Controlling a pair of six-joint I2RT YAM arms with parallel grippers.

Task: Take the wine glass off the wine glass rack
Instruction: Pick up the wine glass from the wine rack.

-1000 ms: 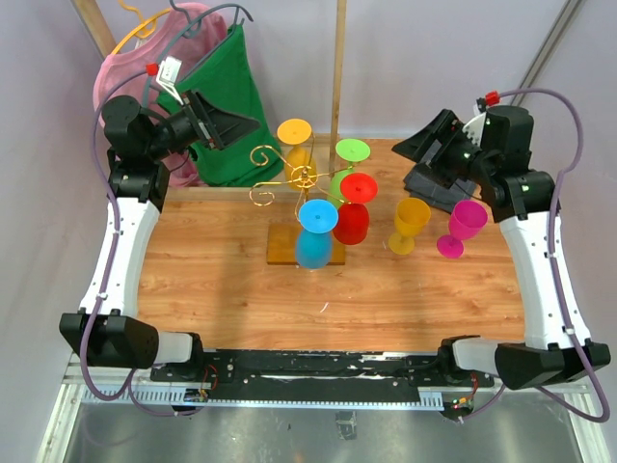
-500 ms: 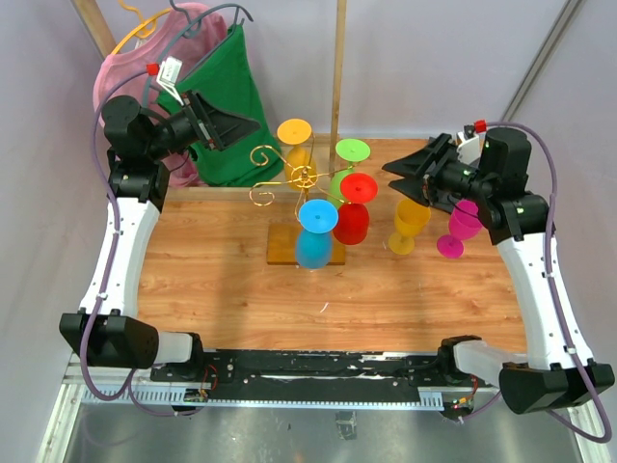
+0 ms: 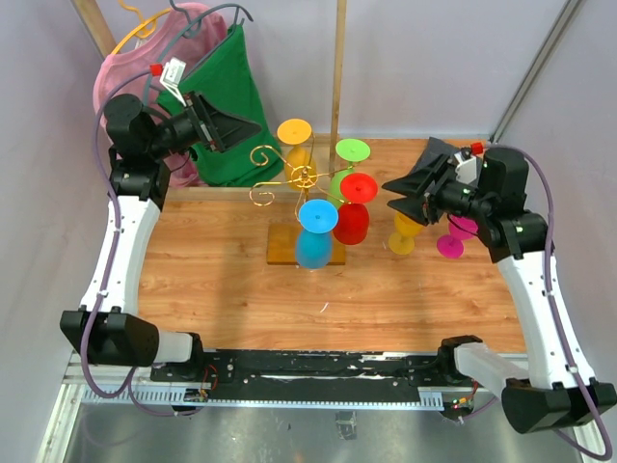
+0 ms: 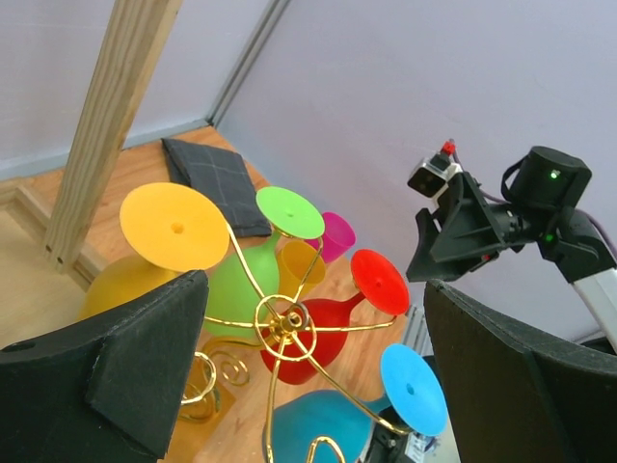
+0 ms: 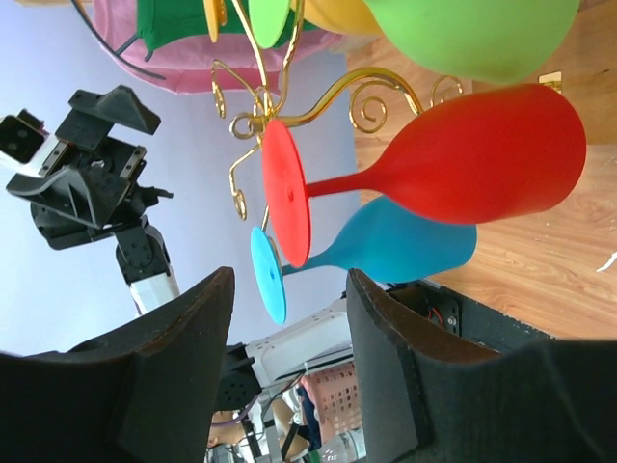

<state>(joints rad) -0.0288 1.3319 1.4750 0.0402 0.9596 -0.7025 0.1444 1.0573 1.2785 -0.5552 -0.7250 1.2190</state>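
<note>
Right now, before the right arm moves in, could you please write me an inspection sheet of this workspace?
Surface: wooden table, no spill seen.
Job's things: wine glass rack carries four glasses, foot up: hanging yellow glass, green glass, red glass, blue glass.
Clutter: standing yellow glass and magenta glass stand right of the rack; dark cloth lies at the far right.
Grippers: left gripper has jaws wide open and empty, left of the rack; right gripper has jaws apart and empty, facing the red glass.
Cables: left purple cable and right purple cable loop off the arms, away from the glasses.
Surroundings: wooden frame, green garment, pink garment.
</note>
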